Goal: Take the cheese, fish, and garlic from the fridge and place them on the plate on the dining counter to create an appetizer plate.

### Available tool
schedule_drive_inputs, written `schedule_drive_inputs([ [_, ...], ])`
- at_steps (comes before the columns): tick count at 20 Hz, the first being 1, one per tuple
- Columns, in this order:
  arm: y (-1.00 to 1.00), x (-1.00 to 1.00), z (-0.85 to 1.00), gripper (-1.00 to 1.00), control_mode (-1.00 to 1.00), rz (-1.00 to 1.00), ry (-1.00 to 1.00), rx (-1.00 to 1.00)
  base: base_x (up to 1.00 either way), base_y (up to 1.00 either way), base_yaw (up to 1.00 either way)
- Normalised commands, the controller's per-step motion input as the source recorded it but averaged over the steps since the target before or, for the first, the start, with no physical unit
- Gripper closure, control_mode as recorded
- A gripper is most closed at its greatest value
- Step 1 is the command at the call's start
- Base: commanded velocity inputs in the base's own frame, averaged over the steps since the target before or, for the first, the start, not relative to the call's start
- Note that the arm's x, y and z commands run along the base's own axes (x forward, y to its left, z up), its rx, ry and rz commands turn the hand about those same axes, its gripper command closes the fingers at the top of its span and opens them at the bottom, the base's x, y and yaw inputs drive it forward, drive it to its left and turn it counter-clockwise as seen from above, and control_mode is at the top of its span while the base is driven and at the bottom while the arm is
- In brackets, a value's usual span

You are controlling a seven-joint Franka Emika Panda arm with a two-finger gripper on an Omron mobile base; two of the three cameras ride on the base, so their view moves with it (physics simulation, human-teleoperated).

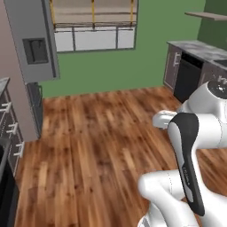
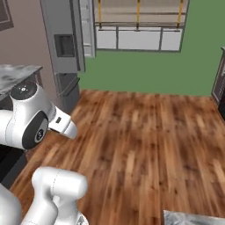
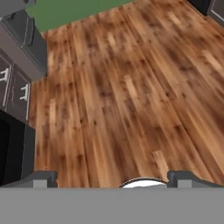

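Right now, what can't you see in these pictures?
- Fridge inside: both base views, grey door panel covers it, so no food can be seen.
- Fridge top: cut by the upper edge, both base views.
- Claw: hand view, tips barely rise at the bottom; open, empty.

Wood plank floor (image 1: 97, 146), green wall (image 1: 111, 71), window (image 2: 138, 26), dark cabinets (image 1: 11, 133).

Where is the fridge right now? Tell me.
The fridge stands at the upper left of the left base view, against the brown wall beside the green wall and window; in the right base view it is also upper left.
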Motion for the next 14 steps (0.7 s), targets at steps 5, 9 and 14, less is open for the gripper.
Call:
schedule_drive_inputs([
  [5,0.00,0.00,0.00,-1.00,1.00,0.00,0.00,0.00,1.00,0.09,-0.18],
  [9,0.00,0.00,0.00,-1.00,1.00,0.00,0.00,0.00,1.00,0.23,-0.15],
  [14,0.00,0.00,0.00,-1.00,1.00,0.00,0.00,0.00,1.00,0.02,-0.02],
])
